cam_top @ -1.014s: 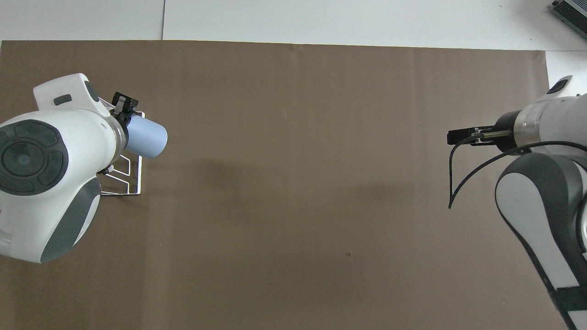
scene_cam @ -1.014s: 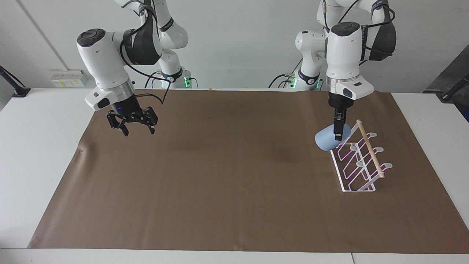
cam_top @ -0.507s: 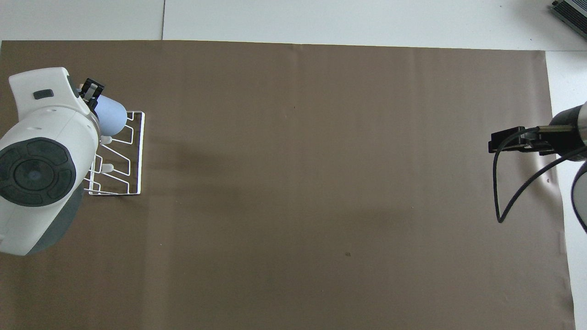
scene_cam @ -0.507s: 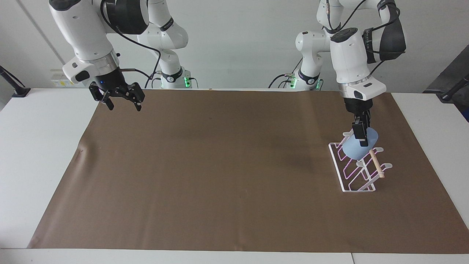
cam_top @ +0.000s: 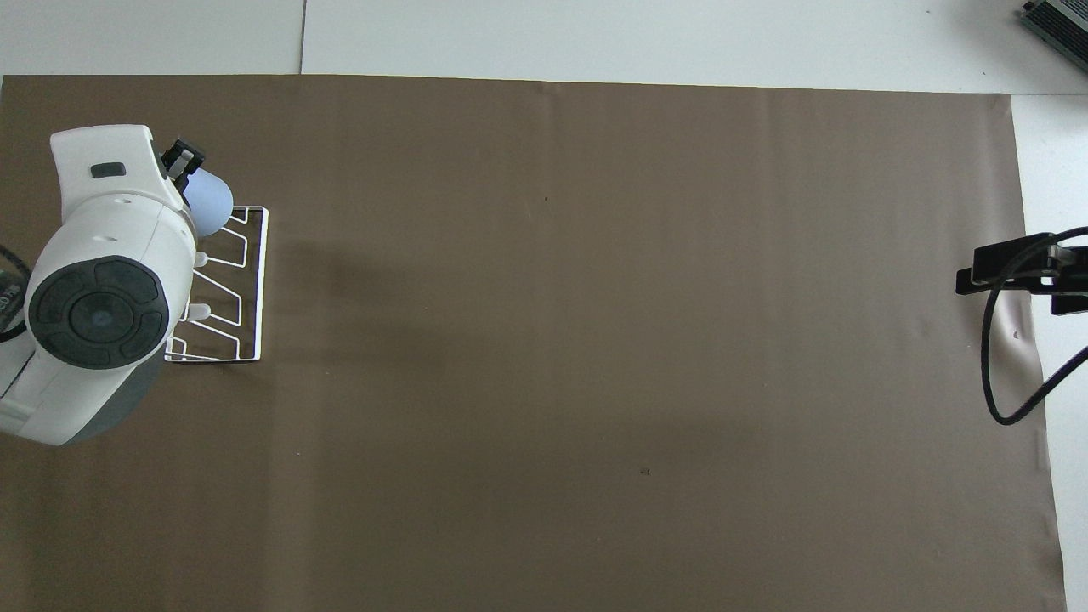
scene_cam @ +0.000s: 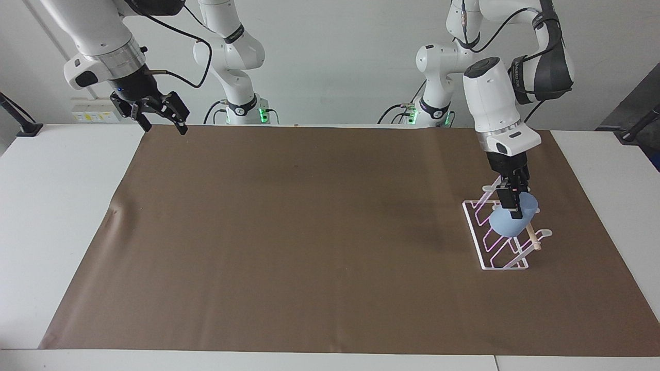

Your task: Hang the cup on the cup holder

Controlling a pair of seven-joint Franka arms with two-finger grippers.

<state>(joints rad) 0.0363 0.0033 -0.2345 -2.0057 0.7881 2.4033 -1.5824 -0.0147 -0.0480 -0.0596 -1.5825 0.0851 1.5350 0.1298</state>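
Brown mat [scene_cam: 309,232] open across its middle, cup holder [scene_cam: 484,257] the only obstacle, toward left arm's end.

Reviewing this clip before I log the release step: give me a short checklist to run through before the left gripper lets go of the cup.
1. Left gripper shut on the cup: ok.
2. Cup over the cup holder: ok.
3. Cup seated on a prong: cannot tell; the cup hides the prong tip in the facing view, and the arm covers it from overhead.
4. Holder standing flat on the brown mat: ok.
5. Right gripper open, up over the mat's corner at the right arm's end, away from the holder: ok.
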